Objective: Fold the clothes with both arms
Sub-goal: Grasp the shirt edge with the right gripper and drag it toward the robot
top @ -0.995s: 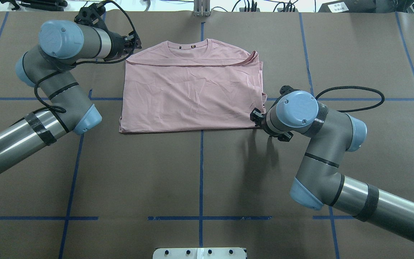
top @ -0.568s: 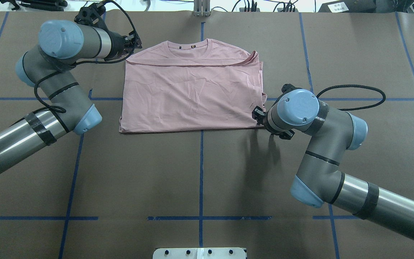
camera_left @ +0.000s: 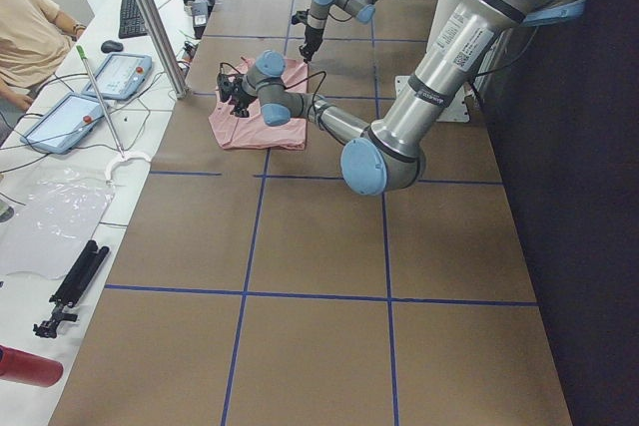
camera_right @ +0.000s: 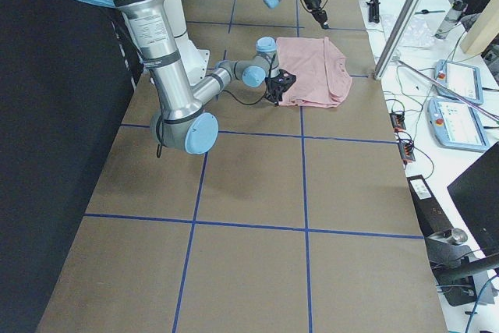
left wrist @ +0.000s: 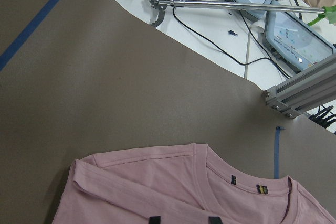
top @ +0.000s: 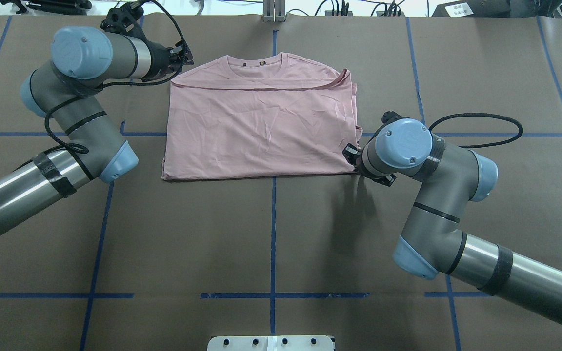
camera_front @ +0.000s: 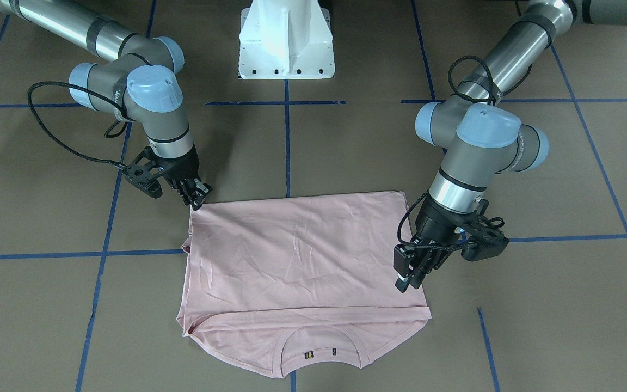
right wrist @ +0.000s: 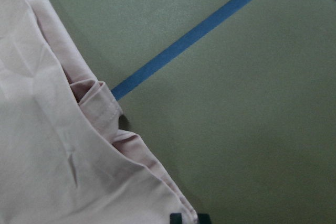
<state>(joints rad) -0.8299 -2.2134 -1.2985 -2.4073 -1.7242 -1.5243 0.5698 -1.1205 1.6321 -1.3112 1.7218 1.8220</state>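
Observation:
The pale pink T-shirt (top: 261, 126) lies folded flat on the brown table, collar at the far side; it also shows in the front view (camera_front: 297, 261). Its collar labels are visible. My left gripper (top: 186, 54) hovers at the shirt's far left shoulder corner. In the left wrist view its fingertips (left wrist: 154, 219) stand well apart over the fabric (left wrist: 173, 192), holding nothing. My right gripper (camera_front: 198, 199) sits at the shirt's near right corner. In the right wrist view its fingertips (right wrist: 176, 217) show a narrow gap at the shirt's edge (right wrist: 63, 145).
Blue tape lines (top: 273, 234) grid the table. The white pedestal base (camera_front: 286, 41) stands at the robot's side. Beyond the far edge are an aluminium post (top: 273, 9), cables and operator pendants (left wrist: 294, 30). A person (camera_left: 30, 17) sits at the side bench.
My left gripper has stayed at the shoulder corner. My right wrist has shifted a little farther along the shirt's right edge. The shirt has not moved.

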